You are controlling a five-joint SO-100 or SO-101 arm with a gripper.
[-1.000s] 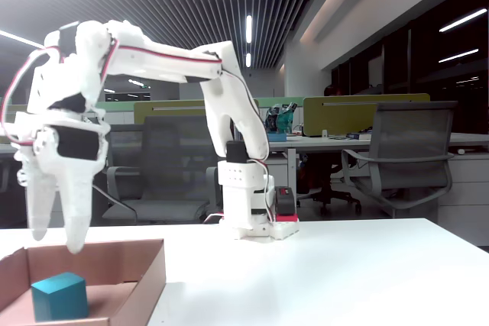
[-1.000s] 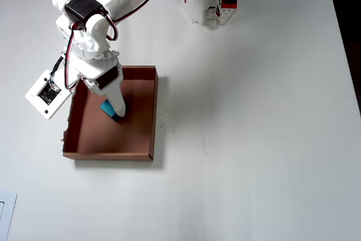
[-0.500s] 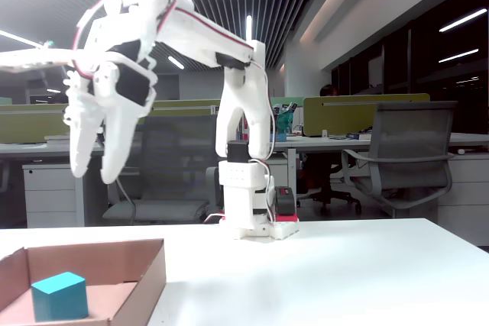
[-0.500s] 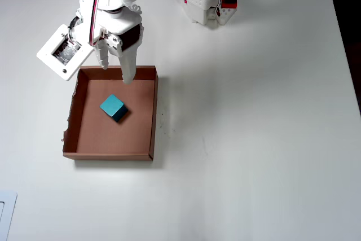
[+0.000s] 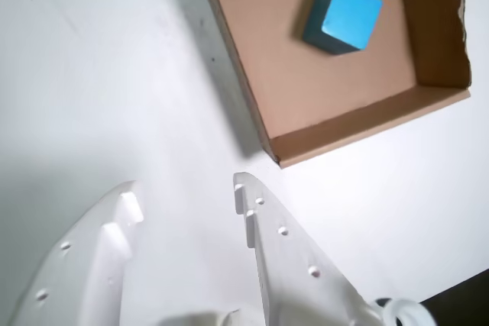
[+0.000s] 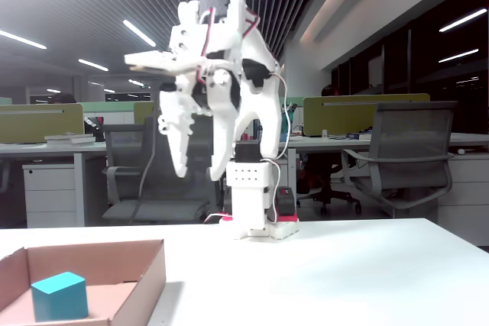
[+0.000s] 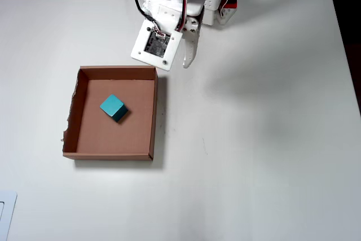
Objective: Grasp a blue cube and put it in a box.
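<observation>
The blue cube (image 5: pixel 342 17) rests on the floor of the box (image 5: pixel 359 124), tilted off square with its walls. It also shows in the fixed view (image 6: pixel 59 295) and the overhead view (image 7: pixel 113 107), near the middle of the box (image 7: pixel 154 111). My gripper (image 5: pixel 186 188) is open and empty. It hangs high above the white table, outside the box's near corner. In the fixed view the gripper (image 6: pixel 200 173) points down, well above and to the right of the box (image 6: pixel 149 280). In the overhead view the gripper (image 7: pixel 181 61) sits just beyond the box's top right corner.
The arm's base (image 6: pixel 252 204) stands at the far table edge. The white table (image 7: pixel 259 128) stretches to the right of the box. A flat white object (image 7: pixel 5 213) lies at the bottom left corner. The table edge (image 5: pixel 458 295) shows dark at the wrist view's bottom right.
</observation>
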